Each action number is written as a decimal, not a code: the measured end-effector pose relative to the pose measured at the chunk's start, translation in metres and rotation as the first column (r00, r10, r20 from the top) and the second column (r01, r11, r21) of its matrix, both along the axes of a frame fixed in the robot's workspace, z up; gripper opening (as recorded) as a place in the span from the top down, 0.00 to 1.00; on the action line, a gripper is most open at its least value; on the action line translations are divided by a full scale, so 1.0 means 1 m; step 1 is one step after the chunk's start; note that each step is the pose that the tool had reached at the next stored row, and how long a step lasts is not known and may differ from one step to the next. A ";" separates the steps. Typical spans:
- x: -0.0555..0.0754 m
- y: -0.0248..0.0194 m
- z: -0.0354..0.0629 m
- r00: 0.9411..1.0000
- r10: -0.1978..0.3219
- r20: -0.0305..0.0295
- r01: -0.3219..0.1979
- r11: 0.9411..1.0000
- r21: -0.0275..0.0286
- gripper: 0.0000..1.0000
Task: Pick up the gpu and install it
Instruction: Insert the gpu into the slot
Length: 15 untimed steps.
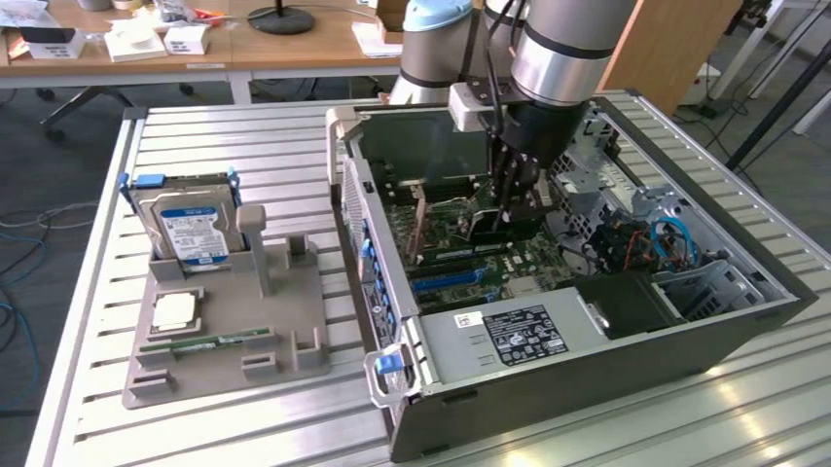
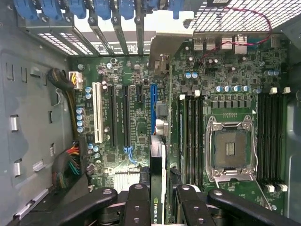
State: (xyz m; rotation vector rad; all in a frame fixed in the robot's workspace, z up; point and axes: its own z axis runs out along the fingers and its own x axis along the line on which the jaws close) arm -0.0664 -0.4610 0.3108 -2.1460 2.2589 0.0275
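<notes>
Item: gpu [image 2: 156, 160], thin flat expansion card, clamped edge-on between the two dark fingers [image 2: 138, 202] of the gripper [image 2: 162, 190], one finger pressed to each broad face, jaws closed on the card at part width. Location: inside the open computer case [image 1: 675, 341], above the motherboard [image 2: 127, 75], directly under the wrist. Orientation: standing on edge, long axis running away from the fingers toward the rear panel with its row of blue latches [image 2: 101, 7], parallel to the expansion slots and, by judgement, in line with the blue slot [image 2: 153, 101] just beyond its near end. Contact between card edge and slot: cannot be told. Appearance: narrow black top edge, pale strip alongside, green lettering near the grip; in the exterior view a dark slab [image 1: 478, 229] below the gripper [image 1: 513, 209]. Also present, well apart on the exterior view's left: hard drive [image 1: 195, 229] with blue-white label, upright in a grey parts holder [image 1: 234, 321].
</notes>
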 end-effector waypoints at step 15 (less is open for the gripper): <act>-0.001 0.0000 -0.0142 1.000 0.001 0.000 -0.001 1.000 0.000 0.74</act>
